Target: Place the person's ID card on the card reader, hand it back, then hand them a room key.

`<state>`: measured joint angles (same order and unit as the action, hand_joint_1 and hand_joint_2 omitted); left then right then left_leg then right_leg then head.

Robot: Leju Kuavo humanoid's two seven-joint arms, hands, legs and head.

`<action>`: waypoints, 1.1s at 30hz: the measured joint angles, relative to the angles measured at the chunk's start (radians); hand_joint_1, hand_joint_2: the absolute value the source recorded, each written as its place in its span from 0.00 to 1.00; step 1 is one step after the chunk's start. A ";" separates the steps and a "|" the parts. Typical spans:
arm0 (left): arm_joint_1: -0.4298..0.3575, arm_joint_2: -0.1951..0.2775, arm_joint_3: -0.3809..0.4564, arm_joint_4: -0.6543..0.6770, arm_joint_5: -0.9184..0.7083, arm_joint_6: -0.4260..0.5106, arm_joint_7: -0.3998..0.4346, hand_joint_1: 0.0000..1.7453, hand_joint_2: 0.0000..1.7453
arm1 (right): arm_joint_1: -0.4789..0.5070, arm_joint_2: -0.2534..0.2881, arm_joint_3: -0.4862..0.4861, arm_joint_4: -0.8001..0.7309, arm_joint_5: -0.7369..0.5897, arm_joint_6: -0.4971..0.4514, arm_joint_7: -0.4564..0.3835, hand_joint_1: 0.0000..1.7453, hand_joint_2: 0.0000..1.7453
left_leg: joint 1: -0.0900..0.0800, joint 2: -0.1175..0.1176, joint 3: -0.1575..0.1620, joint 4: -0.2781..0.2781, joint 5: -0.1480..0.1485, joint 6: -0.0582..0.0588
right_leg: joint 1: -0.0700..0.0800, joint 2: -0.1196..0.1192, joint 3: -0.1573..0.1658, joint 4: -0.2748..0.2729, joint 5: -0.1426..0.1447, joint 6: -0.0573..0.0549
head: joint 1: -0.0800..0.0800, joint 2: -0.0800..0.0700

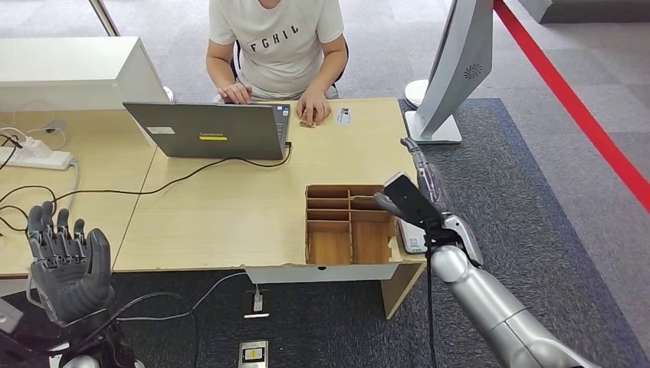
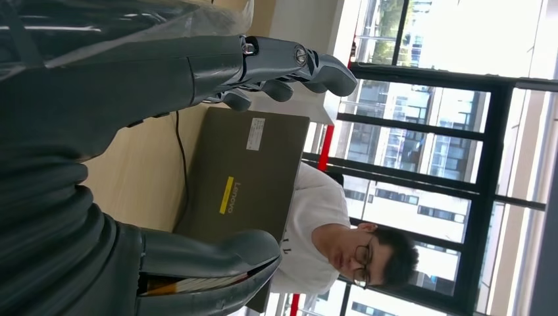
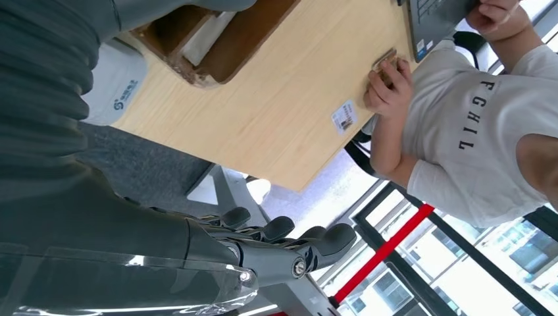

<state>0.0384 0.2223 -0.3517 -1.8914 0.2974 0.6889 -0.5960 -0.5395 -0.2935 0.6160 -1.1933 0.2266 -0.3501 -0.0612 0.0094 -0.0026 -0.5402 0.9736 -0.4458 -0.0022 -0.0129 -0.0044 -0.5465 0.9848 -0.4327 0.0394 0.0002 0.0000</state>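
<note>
Both robot hands spread and empty, left robot hand (image 1: 67, 264) raised beside the worktop (image 1: 230, 207), right robot hand (image 1: 418, 203) above the wooden tray (image 1: 349, 224); ID card (image 1: 343, 115) lies far by the person's hand (image 1: 313, 106), risking collision during reach.

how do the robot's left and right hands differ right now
The left hand is raised low beside the table's near edge, palm toward the camera, fingers upright. The right hand reaches out over the wooden compartment box, fingers extended forward. Both hold nothing, with fingers apart.
</note>
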 joint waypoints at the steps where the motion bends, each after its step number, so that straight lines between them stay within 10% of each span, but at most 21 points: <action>1: 0.000 0.000 0.000 0.000 0.000 0.000 0.000 0.00 1.00 | 0.005 -0.003 -0.001 -0.002 0.000 0.001 0.001 0.00 1.00 | 0.000 0.000 0.000 0.000 0.000 0.000 | 0.000 0.000 0.000 0.000 0.000 0.000 | 0.000 0.000; 33: -0.022 0.001 0.000 0.014 -0.017 0.000 0.021 0.00 1.00 | -0.006 0.042 0.008 0.106 0.036 0.030 -0.061 0.00 1.00 | 0.000 0.000 0.000 0.000 0.000 0.000 | 0.000 0.000 0.000 0.000 0.000 0.000 | 0.000 0.000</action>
<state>0.0160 0.2232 -0.3522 -1.8772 0.2808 0.6889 -0.5746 -0.5450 -0.2511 0.6242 -1.0869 0.2627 -0.3203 -0.1219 0.0095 -0.0026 -0.5404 0.9735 -0.4458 -0.0023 -0.0128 -0.0042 -0.5464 0.9852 -0.4327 0.0394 0.0002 0.0000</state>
